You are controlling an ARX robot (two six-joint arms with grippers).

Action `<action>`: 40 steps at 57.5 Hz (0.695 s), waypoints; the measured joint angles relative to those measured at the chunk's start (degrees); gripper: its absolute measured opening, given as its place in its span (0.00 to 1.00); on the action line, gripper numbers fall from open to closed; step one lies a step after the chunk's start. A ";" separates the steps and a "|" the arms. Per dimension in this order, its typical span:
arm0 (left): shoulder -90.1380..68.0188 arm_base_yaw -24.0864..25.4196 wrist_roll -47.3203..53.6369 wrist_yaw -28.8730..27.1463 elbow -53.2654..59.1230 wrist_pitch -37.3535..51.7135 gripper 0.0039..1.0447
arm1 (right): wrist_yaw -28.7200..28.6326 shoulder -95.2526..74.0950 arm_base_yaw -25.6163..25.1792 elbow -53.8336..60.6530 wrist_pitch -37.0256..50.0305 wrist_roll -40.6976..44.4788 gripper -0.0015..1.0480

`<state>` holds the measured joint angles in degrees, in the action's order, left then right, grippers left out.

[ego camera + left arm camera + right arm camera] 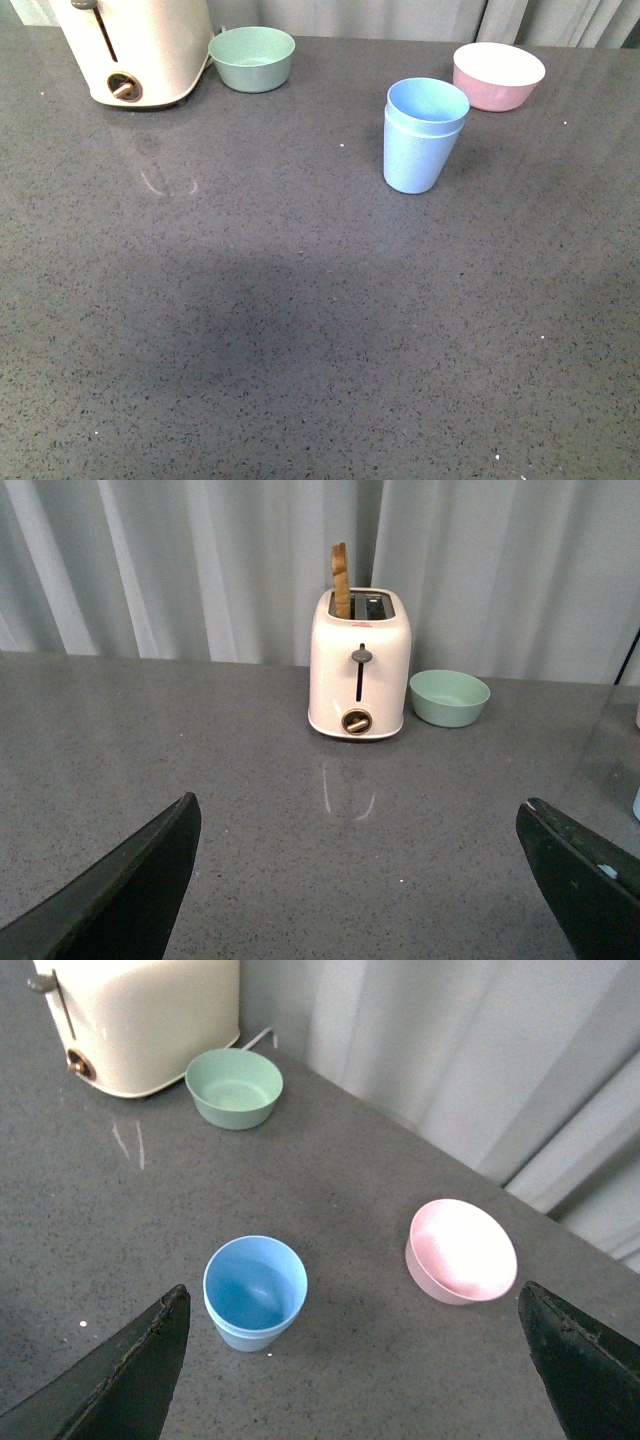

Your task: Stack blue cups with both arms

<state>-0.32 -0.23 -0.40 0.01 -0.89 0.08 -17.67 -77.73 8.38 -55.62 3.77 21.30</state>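
Blue cups (pixel 424 135) stand nested upright on the tabletop (pixel 300 330), nearer the right arm, whose fingers (pixel 130 1375) are spread wide, empty; left fingers (pixel 130 890) likewise.

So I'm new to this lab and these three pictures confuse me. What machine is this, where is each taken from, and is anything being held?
It is a two-armed robot. One picture looks forward from its body; the others come from cameras on each wrist, where the dark wedges are open fingers holding nothing. On the grey speckled counter stand two light-blue plastic cups, already nested, a pale green bowl, a pink bowl and a cream toaster.
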 joint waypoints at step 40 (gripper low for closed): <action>0.00 -0.02 0.00 -0.02 0.00 0.00 0.92 | 18.05 24.90 -7.04 43.45 36.46 -20.68 0.02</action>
<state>-0.32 -0.25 -0.40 -0.01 -0.89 0.08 0.38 -52.84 1.34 -12.16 40.23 0.62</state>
